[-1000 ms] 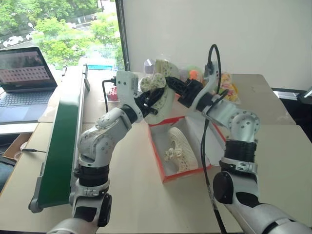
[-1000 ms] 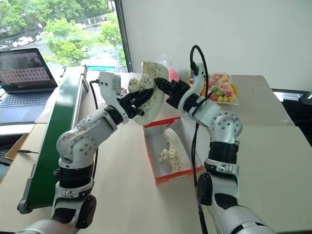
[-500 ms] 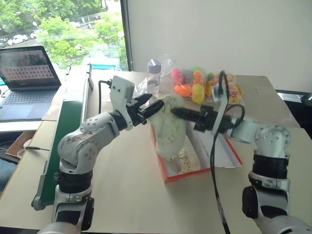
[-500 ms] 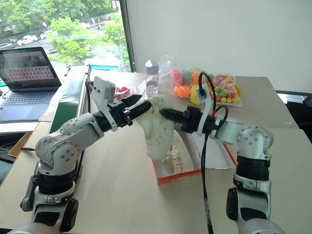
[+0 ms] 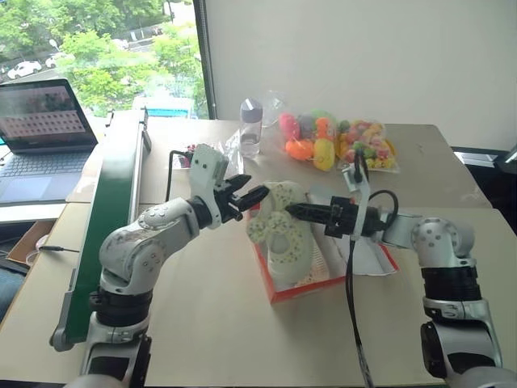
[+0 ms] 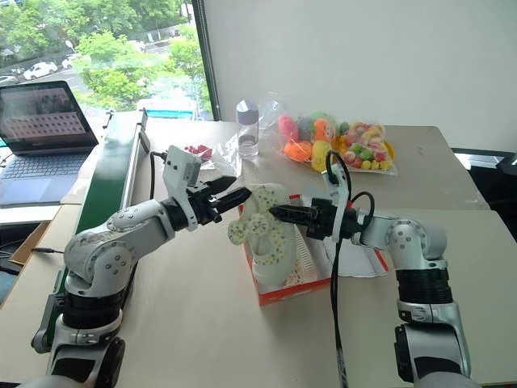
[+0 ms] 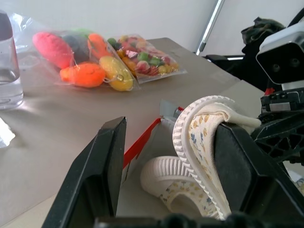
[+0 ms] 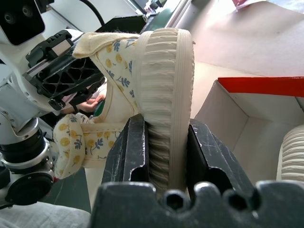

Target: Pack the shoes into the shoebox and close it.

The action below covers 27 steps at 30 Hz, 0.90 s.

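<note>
One cream shoe point(image 5: 279, 230) hangs toe-down over the red shoebox point(image 5: 311, 289), its toe dipping into the box. My right gripper point(image 5: 292, 209) is shut on its ribbed sole point(image 8: 164, 71), reaching in from the right. From the left, my left gripper point(image 5: 252, 187) stands open at the shoe's upper end, and in the left wrist view the sole point(image 7: 199, 123) lies beside one finger point(image 7: 237, 161). The other shoe point(image 7: 164, 173) lies on its side inside the box, partly hidden behind the held one.
A green conveyor point(image 5: 105, 234) runs along the left, with a laptop point(image 5: 44, 133) beyond it. A clear bottle point(image 5: 251, 125) and bags of colourful toys point(image 5: 335, 137) sit at the back. White paper point(image 5: 373, 257) lies at the box's right.
The shoe has come down from high above the table to just over the box. My left gripper has opened and let go of it; the right gripper still holds it.
</note>
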### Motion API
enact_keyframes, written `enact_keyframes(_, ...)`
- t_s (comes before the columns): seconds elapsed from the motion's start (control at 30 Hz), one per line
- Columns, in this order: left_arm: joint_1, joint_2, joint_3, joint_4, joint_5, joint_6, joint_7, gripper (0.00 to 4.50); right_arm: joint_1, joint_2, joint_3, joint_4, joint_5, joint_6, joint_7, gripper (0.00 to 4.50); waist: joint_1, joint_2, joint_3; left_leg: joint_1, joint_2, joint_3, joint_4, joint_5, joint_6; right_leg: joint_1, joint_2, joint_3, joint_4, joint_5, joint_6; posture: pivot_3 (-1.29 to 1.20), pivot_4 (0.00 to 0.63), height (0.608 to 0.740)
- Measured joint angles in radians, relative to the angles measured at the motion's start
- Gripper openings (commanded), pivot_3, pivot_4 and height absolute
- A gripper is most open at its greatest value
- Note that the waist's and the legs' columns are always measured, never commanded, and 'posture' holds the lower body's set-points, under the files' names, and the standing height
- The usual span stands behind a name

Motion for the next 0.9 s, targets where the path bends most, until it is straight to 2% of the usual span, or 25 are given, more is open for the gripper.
enact_keyframes(0.17, 0.000, 0.147, 0.101, -0.108, -0.111, 0.050, -0.088, 2.86, 0.004, -0.013, 0.026, 0.094, -0.094, -0.013, 0.008, 0.63, 0.000, 0.000, 0.000, 0.000, 0.000, 0.000, 0.000, 0.000, 0.000, 0.000, -0.001, 0.000, 0.000, 0.000, 0.000, 0.00, 0.150, 0.740)
enact_keyframes(0.33, 0.043, 0.319, 0.113, -0.181, -0.241, 0.127, -0.235, 2.86, -0.039, -0.006, 0.030, 0.152, -0.139, -0.019, 0.029, 0.63, -0.001, 0.001, 0.000, 0.001, 0.000, 0.000, 0.000, 0.000, -0.001, 0.000, 0.000, 0.000, 0.000, -0.003, -0.005, 0.00, 0.150, 0.740)
enact_keyframes(0.63, 0.061, 0.403, 0.140, -0.176, -0.277, 0.129, -0.299, 2.86, -0.074, 0.007, 0.061, 0.170, -0.192, -0.023, 0.070, 0.63, 0.000, 0.001, 0.000, 0.001, -0.001, 0.001, 0.000, -0.003, -0.006, 0.000, 0.000, 0.000, 0.000, -0.004, -0.006, 0.00, 0.150, 0.740)
enact_keyframes(0.9, 0.129, 0.554, 0.138, -0.240, -0.301, 0.127, -0.413, 2.86, -0.124, -0.030, 0.310, 0.141, -0.417, -0.171, 0.159, 0.63, -0.002, 0.001, 0.000, 0.002, 0.000, 0.001, 0.000, -0.004, -0.009, 0.000, 0.000, 0.001, 0.000, -0.004, -0.006, 0.00, 0.150, 0.740)
